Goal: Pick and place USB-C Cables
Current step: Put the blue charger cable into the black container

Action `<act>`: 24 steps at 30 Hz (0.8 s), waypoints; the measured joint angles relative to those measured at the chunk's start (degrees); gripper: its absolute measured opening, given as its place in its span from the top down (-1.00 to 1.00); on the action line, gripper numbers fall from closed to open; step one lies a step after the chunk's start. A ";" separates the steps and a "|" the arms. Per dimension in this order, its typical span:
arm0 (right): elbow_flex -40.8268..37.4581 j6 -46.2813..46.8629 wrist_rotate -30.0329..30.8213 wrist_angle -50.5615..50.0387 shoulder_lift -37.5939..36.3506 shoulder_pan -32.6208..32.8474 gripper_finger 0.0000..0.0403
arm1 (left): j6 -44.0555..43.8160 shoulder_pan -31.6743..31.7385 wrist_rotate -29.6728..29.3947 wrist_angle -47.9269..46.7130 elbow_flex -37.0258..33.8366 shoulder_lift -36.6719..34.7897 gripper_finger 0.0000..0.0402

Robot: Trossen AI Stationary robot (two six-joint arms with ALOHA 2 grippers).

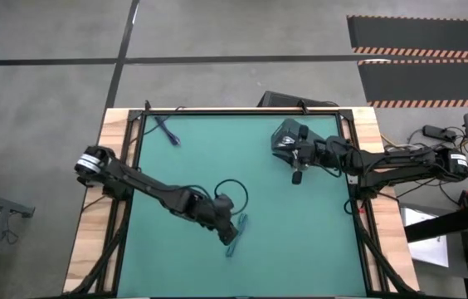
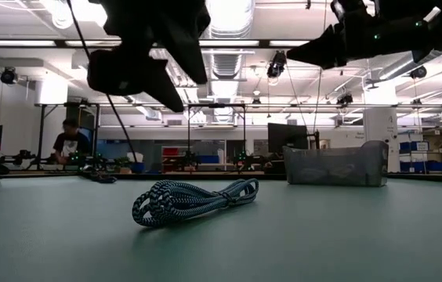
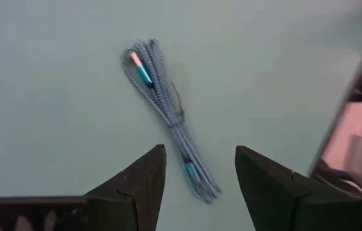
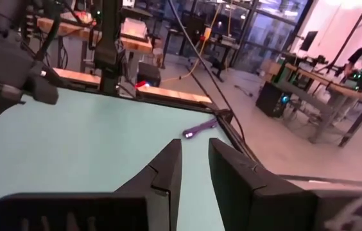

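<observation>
A teal braided cable bundle lies flat on the green mat near the table's middle. My left gripper hovers open above one end of it, fingers either side, touching nothing. A dark blue cable lies at the mat's far left corner. My right gripper hangs over the mat just near of the grey bin, its fingers a narrow gap apart and holding nothing. No white cables show.
The bin stands at the far right of the mat. A raised frame runs along the mat's edges. Black robot wiring loops beside my left wrist. Bare mat spreads to the near right. A person sits beyond the table.
</observation>
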 joint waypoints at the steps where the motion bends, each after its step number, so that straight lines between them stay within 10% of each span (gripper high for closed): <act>1: 0.00 -0.41 0.01 0.13 0.02 0.00 0.66 | 0.01 -0.04 -1.03 -0.55 0.66 0.83 0.15; 24: 0.00 -0.90 0.03 0.36 0.13 -0.02 0.66 | 1.86 -4.03 -14.79 -1.96 5.44 11.43 0.15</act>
